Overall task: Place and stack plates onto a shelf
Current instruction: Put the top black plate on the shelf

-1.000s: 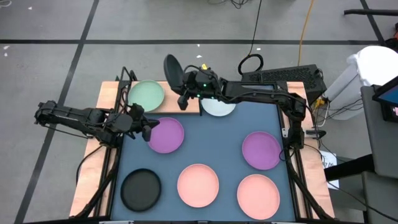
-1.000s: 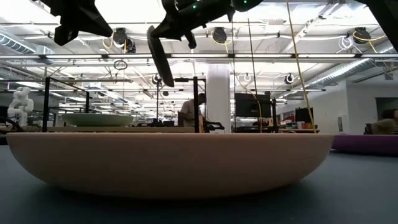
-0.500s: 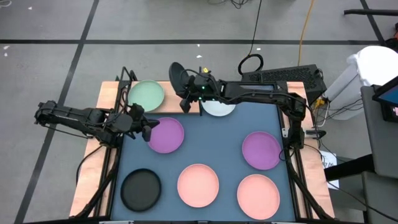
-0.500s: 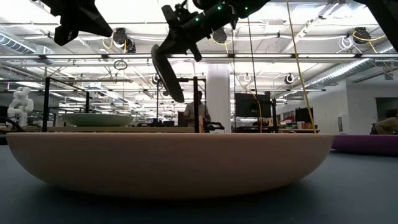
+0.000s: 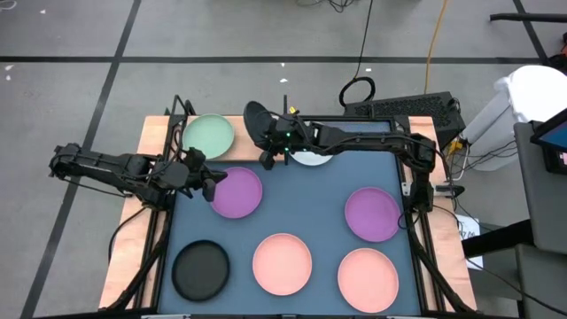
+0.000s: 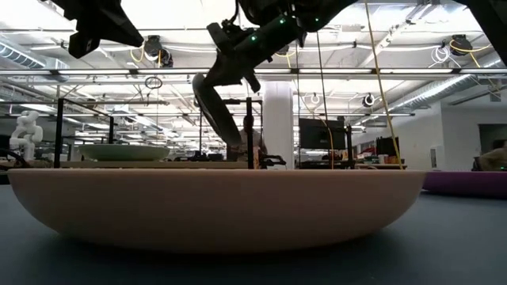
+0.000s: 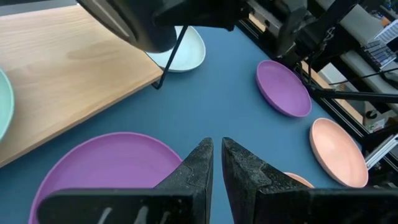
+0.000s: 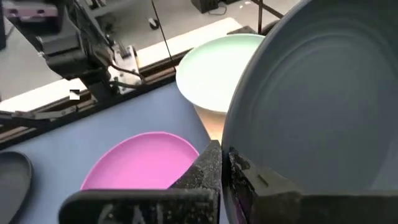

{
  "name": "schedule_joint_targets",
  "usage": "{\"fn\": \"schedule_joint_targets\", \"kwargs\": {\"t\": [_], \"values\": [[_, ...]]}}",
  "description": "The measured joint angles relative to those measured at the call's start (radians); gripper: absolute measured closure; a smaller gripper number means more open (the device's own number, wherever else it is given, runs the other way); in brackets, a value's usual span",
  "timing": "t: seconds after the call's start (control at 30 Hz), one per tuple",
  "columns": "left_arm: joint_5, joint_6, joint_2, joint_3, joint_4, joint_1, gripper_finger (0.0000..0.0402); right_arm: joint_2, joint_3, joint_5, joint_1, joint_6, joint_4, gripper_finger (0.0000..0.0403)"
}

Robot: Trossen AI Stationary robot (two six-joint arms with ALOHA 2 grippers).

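Observation:
My right gripper (image 5: 268, 140) reaches in from the table's right and is shut on a black plate (image 5: 256, 119), held steeply tilted above the light-wood shelf (image 5: 158, 133) at the far left. A pale green plate (image 5: 208, 135) lies flat on the shelf beside it. In the low view the black plate (image 6: 212, 107) hangs nearly edge-on above the shelf board. My left gripper (image 5: 209, 184) waits shut and holding nothing, above the left edge of a purple plate (image 5: 237, 191). My right gripper pinches the black plate's rim (image 8: 241, 160) between its two fingers, one on each face. The fingers come from the table's right, slanting downward. The plate is lifted clear and hangs tilted below the fingers (image 6: 230, 67), over the shelf.
On the blue-grey mat (image 5: 310, 190) lie a whitish plate (image 5: 312, 158) partly under my right arm, a second purple plate (image 5: 372, 213), two salmon plates (image 5: 282, 263) (image 5: 368, 279) and another black plate (image 5: 200, 269). Thin black posts (image 6: 249, 131) stand at the shelf's corners.
My right gripper has gone down toward the shelf with the black plate and tipped further downward. The plate has sunk with it, staying steeply tilted and clear of the board.

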Motion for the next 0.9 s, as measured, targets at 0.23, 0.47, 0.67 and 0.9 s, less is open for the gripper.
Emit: {"fn": "schedule_joint_targets", "kwargs": {"t": [0.23, 0.47, 0.67, 0.9], "values": [[0.005, 0.004, 0.0, 0.0, 0.0, 0.0, 0.0364, -0.001, -0.005, 0.001, 0.003, -0.047, 0.001, 0.0403], [0.005, 0.009, 0.0, 0.0, -0.001, 0.0, 0.0364, -0.001, -0.005, 0.002, 0.0, -0.087, 0.0, 0.0403], [0.005, 0.01, 0.0, 0.0, -0.001, 0.0, 0.0364, 0.011, -0.005, -0.001, 0.0, -0.168, 0.005, 0.0403], [0.004, 0.004, 0.0, 0.0, -0.019, 0.0, 0.0364, 0.048, -0.005, 0.002, 0.002, -0.22, -0.008, 0.0403]]}}
